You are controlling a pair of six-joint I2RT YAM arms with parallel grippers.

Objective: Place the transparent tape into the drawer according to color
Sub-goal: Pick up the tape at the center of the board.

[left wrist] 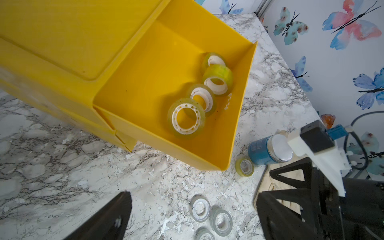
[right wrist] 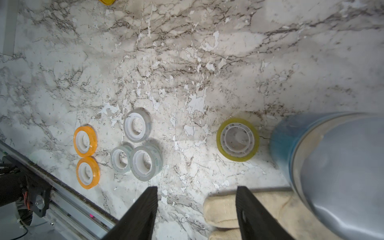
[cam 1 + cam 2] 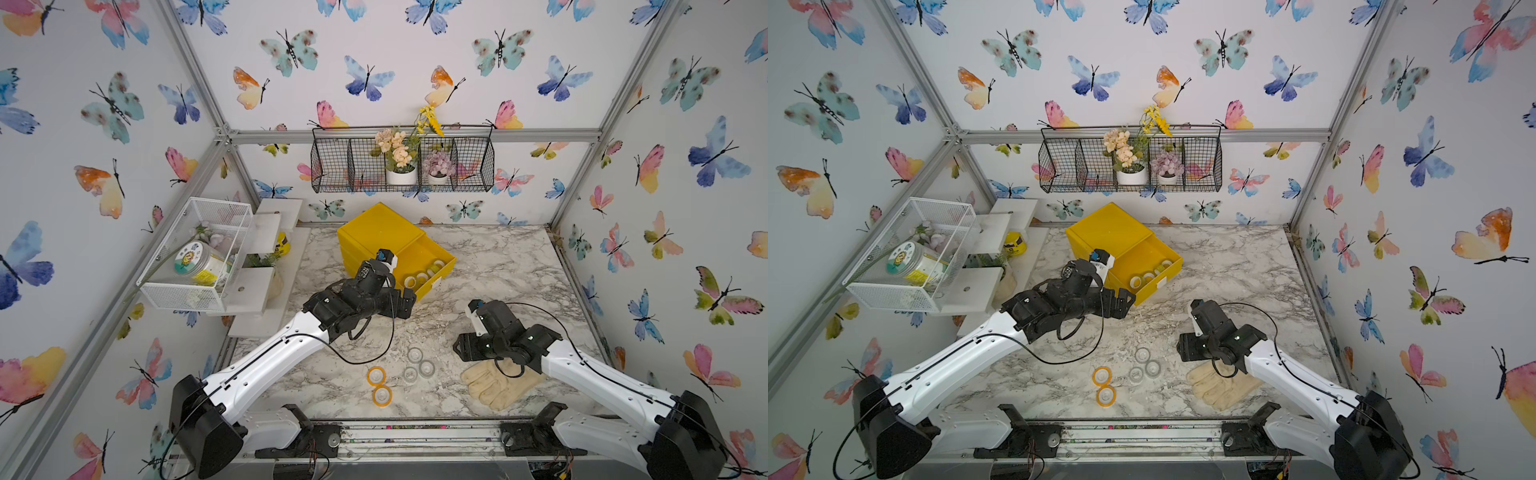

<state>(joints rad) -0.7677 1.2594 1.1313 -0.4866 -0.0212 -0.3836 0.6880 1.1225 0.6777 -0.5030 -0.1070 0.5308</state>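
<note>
The yellow drawer [image 3: 434,286] is pulled open, and several yellow-green transparent tape rolls [image 1: 187,118] lie inside it. My left gripper [image 3: 409,305] hangs open and holds nothing just in front of the drawer, above the table. On the marble lie two orange rolls [image 2: 85,138], three colourless rolls [image 2: 137,125] and one yellow-green roll [image 2: 238,139], which sits beside the blue tin [image 2: 332,166]. My right gripper [image 2: 197,193] is open and holds nothing, low over the glove's fingertips [image 2: 220,207], a short way from the yellow-green roll.
The yellow cabinet [image 3: 378,226] stands at the back centre. A cream glove [image 3: 494,384] lies at the front right, under my right arm. A white wire basket [image 3: 195,253] and white shelves are at the left, and a metal rail [image 3: 415,432] runs along the front edge.
</note>
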